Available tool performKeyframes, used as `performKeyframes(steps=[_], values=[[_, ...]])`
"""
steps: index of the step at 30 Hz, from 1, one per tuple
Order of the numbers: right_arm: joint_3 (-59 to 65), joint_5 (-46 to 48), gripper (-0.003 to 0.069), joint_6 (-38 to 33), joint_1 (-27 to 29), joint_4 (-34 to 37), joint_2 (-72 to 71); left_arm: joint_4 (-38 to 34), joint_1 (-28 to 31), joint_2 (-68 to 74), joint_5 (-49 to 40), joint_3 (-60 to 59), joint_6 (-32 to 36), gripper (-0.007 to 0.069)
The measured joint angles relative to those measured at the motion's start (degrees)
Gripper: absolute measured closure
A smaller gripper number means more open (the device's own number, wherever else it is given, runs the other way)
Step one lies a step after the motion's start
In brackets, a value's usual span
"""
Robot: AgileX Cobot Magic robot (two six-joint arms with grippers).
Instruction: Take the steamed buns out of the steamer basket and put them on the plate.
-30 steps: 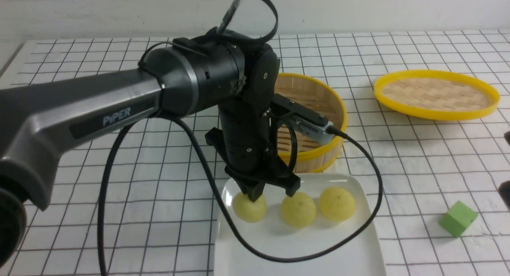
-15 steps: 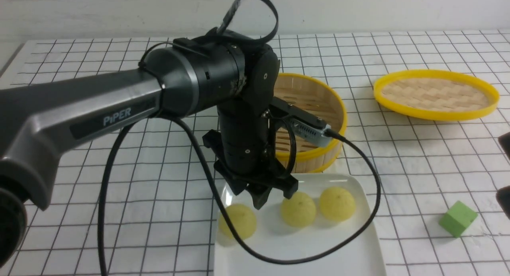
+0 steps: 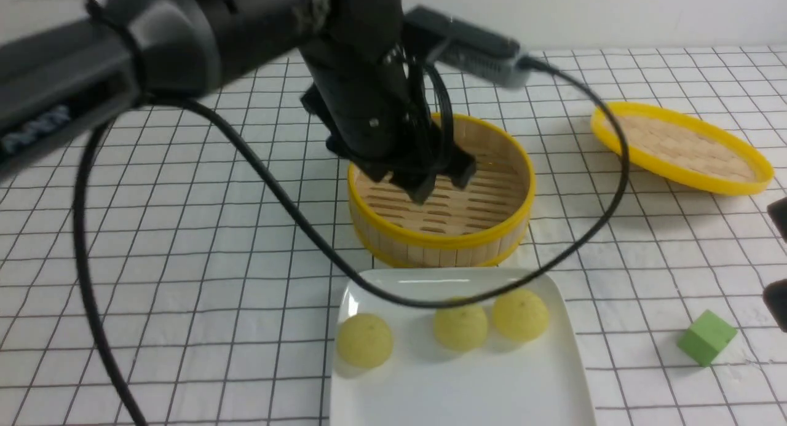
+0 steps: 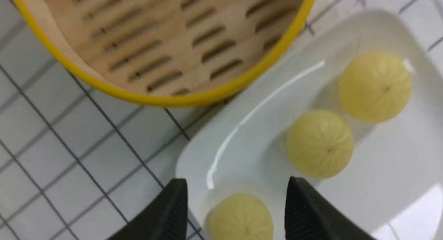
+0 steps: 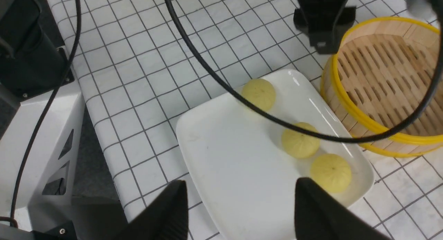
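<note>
While its two ribbed fingers stand wide apart with nothing between them, the left hand (image 4: pixel 236 179) hangs raised and touches no item. In the front view it shows against the open mouth of the steamer basket (image 3: pixel 439 241).

Steamed buns (image 3: pixel 460 327): three, pale yellow-green, all on the plate (image 3: pixel 461 389). One lies lower than the left hand and toward the robot, at the plate corner on the hand's own side, apart from the rest. The other two sit close together further to the hand's right, along the plate edge that faces the basket.

Plate: white, glossy, rounded-square. It sits below the left hand and nearer the robot, its far edge just beside the basket wall.

Steamer basket: bamboo, yellow rim bands, upright, slatted floor in full view.

Right hand (image 5: pixel 241 181): fingers likewise spread wide, holding nothing. It hovers well to the right of the left hand, with plate and buns lying beyond its fingertips.

Lid (image 3: pixel 682 146): woven, yellow-rimmed, shallow, well to the left hand's right, past the basket.

Green cube (image 3: pixel 707 337): on the surface (image 3: pixel 184 260), right of the plate.

Surface: white cloth, dark grid lines.
</note>
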State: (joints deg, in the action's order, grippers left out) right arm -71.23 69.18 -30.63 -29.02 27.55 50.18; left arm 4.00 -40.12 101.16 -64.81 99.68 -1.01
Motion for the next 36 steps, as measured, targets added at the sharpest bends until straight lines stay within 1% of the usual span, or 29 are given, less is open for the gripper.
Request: performKeyframes(steps=[3,8,12,18,23,24,25,30,31,32,36], values=[[0.0,-1.1,0.0238,0.0,0.0,0.0,0.0,0.6,0.0,-3.6,0.0,3.6,0.0,0.0229],[0.0,-3.5,0.0238,0.0,0.0,0.0,0.0,4.1,0.0,-9.6,0.8,7.4,-0.1,0.0229],[0.0,-7.2,0.0238,0.0,0.0,0.0,0.0,10.1,0.0,-15.7,0.9,8.0,-4.1,0.0229],[0.0,-13.6,0.0238,0.1,0.0,0.0,-0.1,15.8,0.0,-23.9,0.2,8.2,-9.2,0.0229],[0.0,-18.3,0.0238,0.1,0.0,0.0,-0.7,17.1,0.0,-28.5,-0.5,8.4,-9.9,0.0230],[0.0,-20.5,0.0238,0.1,0.0,0.0,-1.5,17.6,0.0,-30.4,-1.2,8.4,-10.0,0.0234],[0.0,-20.5,0.0238,0.1,0.0,0.0,-1.5,17.6,0.0,-30.6,-1.3,8.4,-10.0,0.0234],[0.0,-28.8,0.0238,0.1,0.0,-1.3,-6.6,18.4,0.0,-35.9,-4.9,8.4,-7.2,0.0271],[0.0,-29.0,0.0238,0.1,0.0,-1.6,-6.8,18.4,0.0,-36.1,-4.9,8.4,-7.1,0.0271],[0.0,-30.7,0.0238,0.1,0.0,-2.7,-8.9,18.3,0.0,-37.9,-5.8,8.4,-6.5,0.0291],[0.0,-31.4,0.0238,0.1,0.0,-5.0,-12.9,17.8,0.0,-41.1,-6.1,8.5,-6.1,0.0316]])
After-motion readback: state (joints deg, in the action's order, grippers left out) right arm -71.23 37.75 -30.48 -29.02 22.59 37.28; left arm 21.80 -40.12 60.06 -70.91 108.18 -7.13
